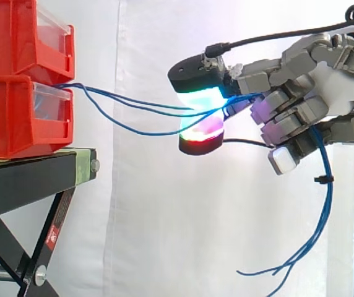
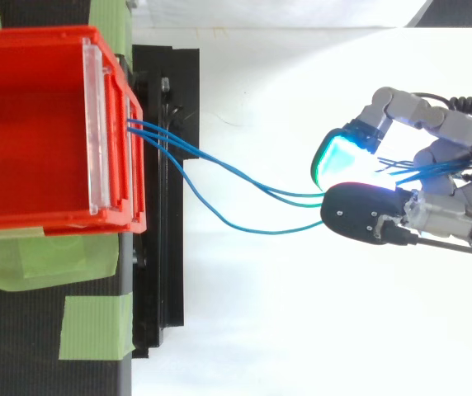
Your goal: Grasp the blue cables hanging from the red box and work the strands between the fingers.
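Stacked red bins sit on the black bench. Blue cables run roughly level from the bins' front rightward, sagging slightly, into the hand. Its glowing fingertips pinch them, and loose ends hang below the palm.

at the hand, the blue cables slip behind its glowing pads, so their exact contact seems hidden.

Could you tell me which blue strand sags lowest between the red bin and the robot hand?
The lone blue strand looping beneath the other two, which run together higher up; the robot hand pinches all three.
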Controlling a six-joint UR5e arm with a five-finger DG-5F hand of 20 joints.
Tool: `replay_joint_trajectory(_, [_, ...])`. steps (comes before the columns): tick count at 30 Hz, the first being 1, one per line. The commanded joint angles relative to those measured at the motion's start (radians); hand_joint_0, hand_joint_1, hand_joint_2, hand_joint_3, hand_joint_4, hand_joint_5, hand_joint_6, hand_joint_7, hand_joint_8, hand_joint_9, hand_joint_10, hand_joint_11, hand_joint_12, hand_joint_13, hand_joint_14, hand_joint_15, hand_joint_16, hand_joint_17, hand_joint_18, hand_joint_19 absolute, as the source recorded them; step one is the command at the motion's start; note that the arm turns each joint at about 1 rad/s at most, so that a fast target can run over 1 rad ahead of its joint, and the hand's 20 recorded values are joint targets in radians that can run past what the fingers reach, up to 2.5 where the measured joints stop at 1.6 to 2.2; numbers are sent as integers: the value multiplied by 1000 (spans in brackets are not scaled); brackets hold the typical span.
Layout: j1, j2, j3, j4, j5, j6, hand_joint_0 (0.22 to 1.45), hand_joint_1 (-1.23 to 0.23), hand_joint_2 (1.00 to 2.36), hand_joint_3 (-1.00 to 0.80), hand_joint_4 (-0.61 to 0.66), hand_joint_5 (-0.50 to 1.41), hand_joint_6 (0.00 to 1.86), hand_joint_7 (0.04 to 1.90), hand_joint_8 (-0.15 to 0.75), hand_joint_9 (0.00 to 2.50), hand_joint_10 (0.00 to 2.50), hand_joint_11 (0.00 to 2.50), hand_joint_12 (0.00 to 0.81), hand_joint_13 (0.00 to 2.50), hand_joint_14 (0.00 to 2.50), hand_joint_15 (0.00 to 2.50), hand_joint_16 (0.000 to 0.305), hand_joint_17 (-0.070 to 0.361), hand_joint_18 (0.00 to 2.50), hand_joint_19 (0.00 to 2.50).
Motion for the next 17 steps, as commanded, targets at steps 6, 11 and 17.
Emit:
replay_joint_trajectory(6, [-1, 1, 0, 0, 0, 0, 882, -628, 1024, -245, 324, 388, 168, 1602, 478, 1742, 2500, 2500, 586, 1938, 2500, 1600, 255, 191, 2500, 583])
replay_joint_trajectory(11, [0, 0, 0, 0, 0, 0, 884, -628, 1024, -256, 333, 387, 174, 1595, 478, 1742, 2500, 2500, 586, 1938, 2500, 1600, 255, 191, 2500, 583])
replay_joint_trajectory(17, [0, 0, 0, 0, 0, 0, 885, -628, 1024, -261, 332, 386, 171, 1596, 478, 1742, 2500, 2500, 586, 1938, 2500, 1600, 255, 191, 2500, 583])
